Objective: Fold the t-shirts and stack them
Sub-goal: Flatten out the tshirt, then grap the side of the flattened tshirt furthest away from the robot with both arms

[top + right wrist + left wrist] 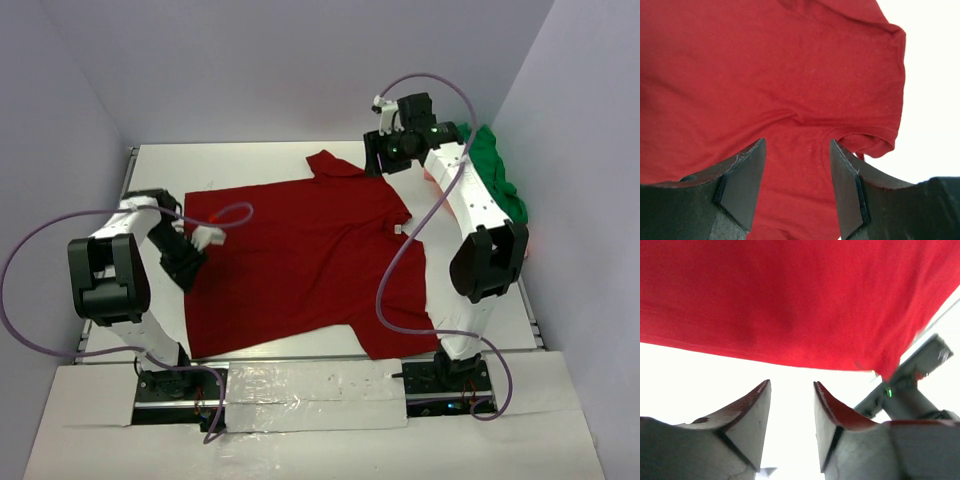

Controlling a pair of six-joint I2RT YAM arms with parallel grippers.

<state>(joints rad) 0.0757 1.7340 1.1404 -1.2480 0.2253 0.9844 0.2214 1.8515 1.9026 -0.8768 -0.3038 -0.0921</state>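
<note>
A dark red t-shirt (300,260) lies spread flat on the white table, hem to the left and pale neck label (397,228) to the right. My left gripper (205,240) sits low at the hem's left edge. In the left wrist view it (791,385) is open, with nothing between its fingers and the red hem (790,305) just ahead. My right gripper (382,158) hovers over the far sleeve. In the right wrist view it (797,142) is open above the red cloth (765,75), holding nothing. A bright green t-shirt (497,172) lies bunched at the back right.
Grey walls close in the table (250,165) on the left, back and right. The green t-shirt lies against the right wall behind the right arm (470,210). An arm base with a green light (910,385) shows past the red shirt's corner.
</note>
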